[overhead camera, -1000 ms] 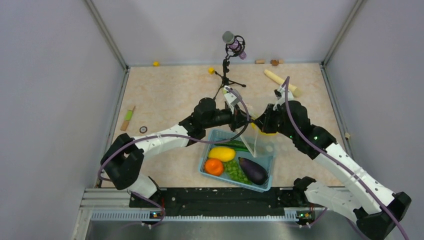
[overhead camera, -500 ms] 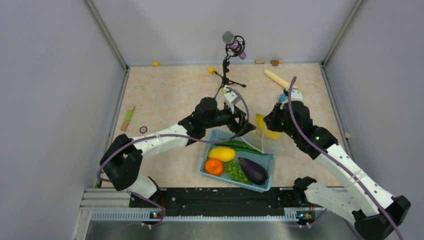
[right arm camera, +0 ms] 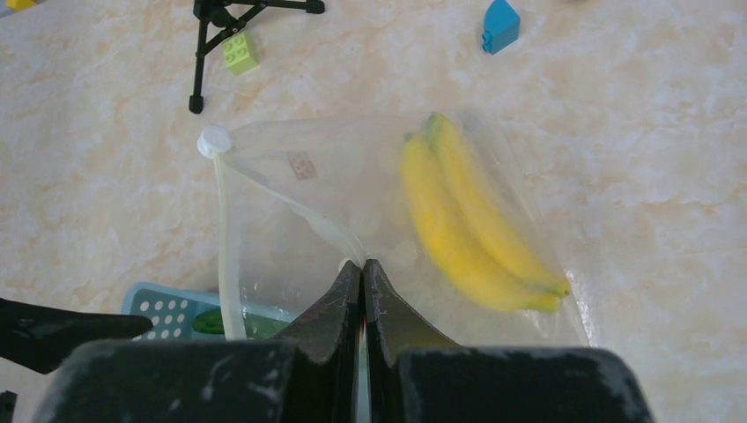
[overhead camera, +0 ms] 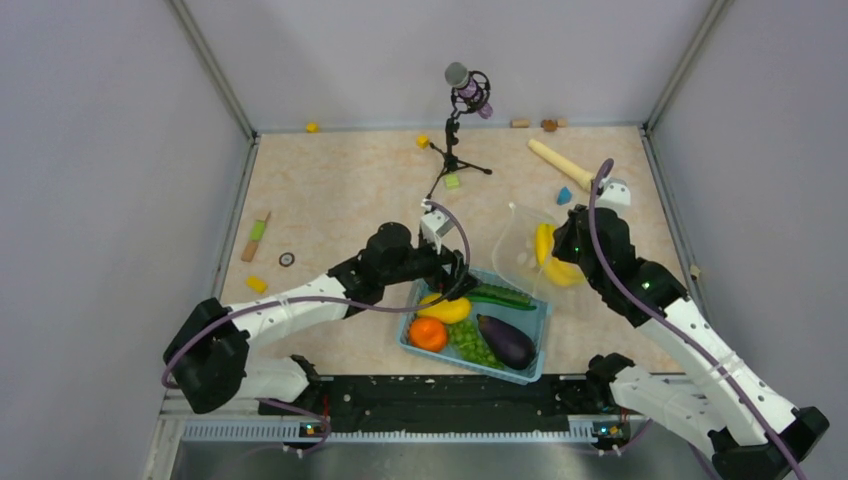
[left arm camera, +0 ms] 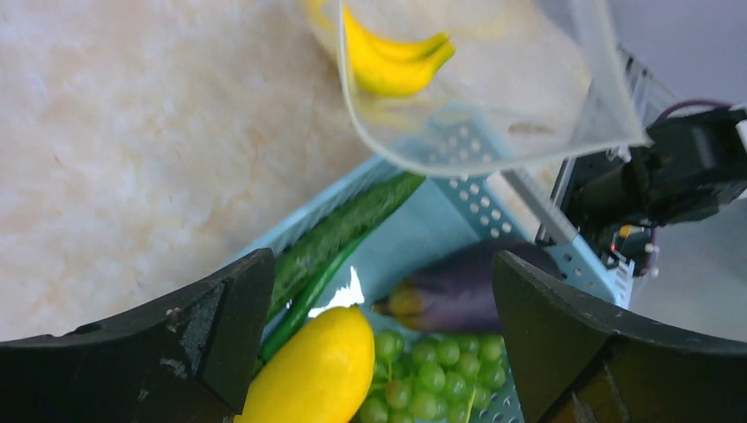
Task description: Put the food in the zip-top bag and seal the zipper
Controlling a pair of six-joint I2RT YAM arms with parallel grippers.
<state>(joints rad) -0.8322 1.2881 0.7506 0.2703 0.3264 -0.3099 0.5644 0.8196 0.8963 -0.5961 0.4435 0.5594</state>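
On desk [overhead camera: 330,200], 6 o'clock: basket [overhead camera: 530,312]. Inside it: cucumber [overhead camera: 497,296] at 12, oval fruit [overhead camera: 447,308] at 10, orange [overhead camera: 428,334] at 8, grapes [overhead camera: 472,343] at 6, eggplant [overhead camera: 506,341] at 4. At basket's 1 o'clock: bag [overhead camera: 515,245], banana [overhead camera: 550,262] inside. At desk 12 o'clock: mic stand [overhead camera: 452,150]; at 1: cylinder [overhead camera: 560,163].

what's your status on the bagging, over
Left tool open over yellow oval fruit in basket. Right tool shut on zip-top bag, banana inside, mouth unsealed. No obstruction seen.

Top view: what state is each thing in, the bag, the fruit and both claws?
zip-top bag: unsealed, mouth open
banana: inside the bag
left gripper: open, empty, above the basket
right gripper: shut on the bag's edge
basket: holds the other food
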